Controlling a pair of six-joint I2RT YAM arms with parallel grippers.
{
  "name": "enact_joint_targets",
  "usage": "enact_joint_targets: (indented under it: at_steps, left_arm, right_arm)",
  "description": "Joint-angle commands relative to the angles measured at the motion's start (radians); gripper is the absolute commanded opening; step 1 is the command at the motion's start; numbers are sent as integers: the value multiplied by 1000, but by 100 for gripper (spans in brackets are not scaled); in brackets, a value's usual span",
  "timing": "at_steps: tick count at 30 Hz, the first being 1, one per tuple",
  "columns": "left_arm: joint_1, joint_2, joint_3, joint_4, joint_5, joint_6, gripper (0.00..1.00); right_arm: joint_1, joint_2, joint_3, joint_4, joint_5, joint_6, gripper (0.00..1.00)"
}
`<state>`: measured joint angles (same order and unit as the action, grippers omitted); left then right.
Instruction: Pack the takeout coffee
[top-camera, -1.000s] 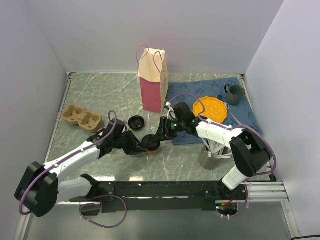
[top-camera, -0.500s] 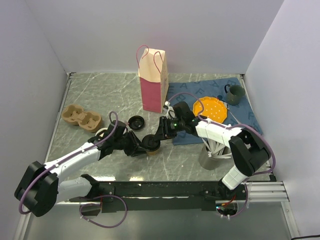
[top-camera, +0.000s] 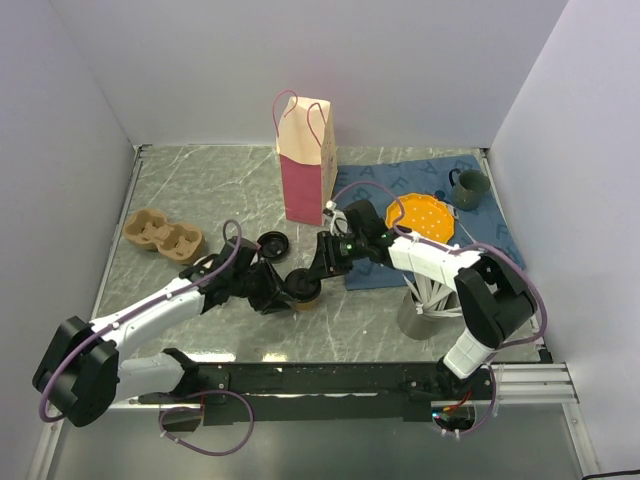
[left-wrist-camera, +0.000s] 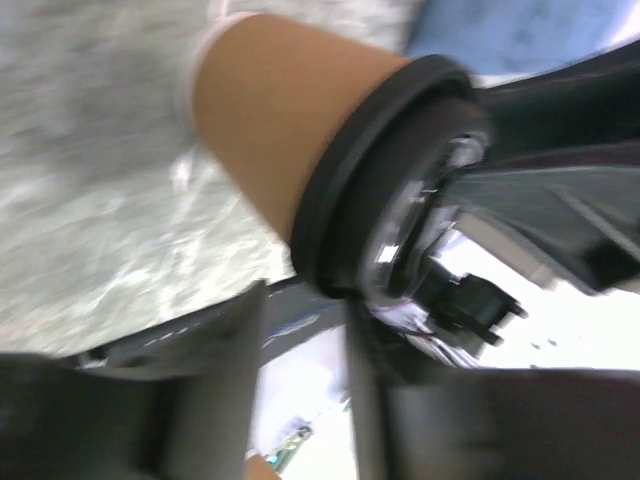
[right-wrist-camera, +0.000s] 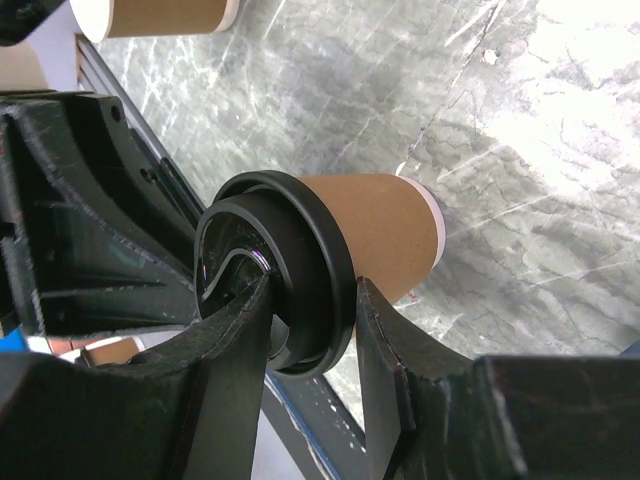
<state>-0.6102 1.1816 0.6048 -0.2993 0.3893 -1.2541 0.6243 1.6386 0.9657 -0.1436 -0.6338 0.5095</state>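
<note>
Cup (top-camera: 304, 289), black lid on, sits on the table (top-camera: 200, 190) near the front middle, between the two claws and in front of the bag (top-camera: 305, 165).

Right wrist view: right claw (right-wrist-camera: 312, 290) is clamped on the cup at the lid rim, one finger on each side. It also shows a second cup (right-wrist-camera: 165, 15) at the top edge, which the top view barely shows.

Left wrist view is blurry. Left claw (left-wrist-camera: 303, 308) has its jaws apart with nothing between them, and the cup's lid edge is just past the fingertips. The right claw's dark body fills the right side of that view.

Only the top view shows the layout:
- Loose lid (top-camera: 271, 243) is just behind the left claw.
- Carrier (top-camera: 160, 235) is at the left.
- Blue cloth (top-camera: 370, 185) is at the right, with an orange plate (top-camera: 420, 218) and a mug (top-camera: 468, 188) on it.
- Metal tin (top-camera: 425, 312) is under the right arm.

Table is grey marble-look, with plain pale walls on three sides.

Since a second ago the cup is in the same spot. The left arm has swung slightly, so its cable loop is now nearer the loose lid. The right wrist has moved slightly toward the bag.
</note>
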Motion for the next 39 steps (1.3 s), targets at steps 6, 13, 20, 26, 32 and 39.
enact_joint_targets:
  at_steps: [6,13,20,26,32,39]
  left_arm:
    - [-19,-2,238,-510,-306,200,62]
    - [65,-17,294,-537,-331,277,63]
    - [181,58,334,-405,-233,430,67]
    - [184,144,417,-324,-155,539,67]
    - [182,197,441,-265,-75,643,65]
    - [181,223,382,-193,31,639,59]
  right_arm:
    - [45,121,125,-297,62,-219,40]
    - [46,136,263,-391,17,-296,54]
    - [25,115,393,-491,36,-293,69]
    - [3,46,412,-568,107,-135,72]
    - [8,-75,266,-513,123,131,67]
    - [41,-203,72,-360,200,377,56]
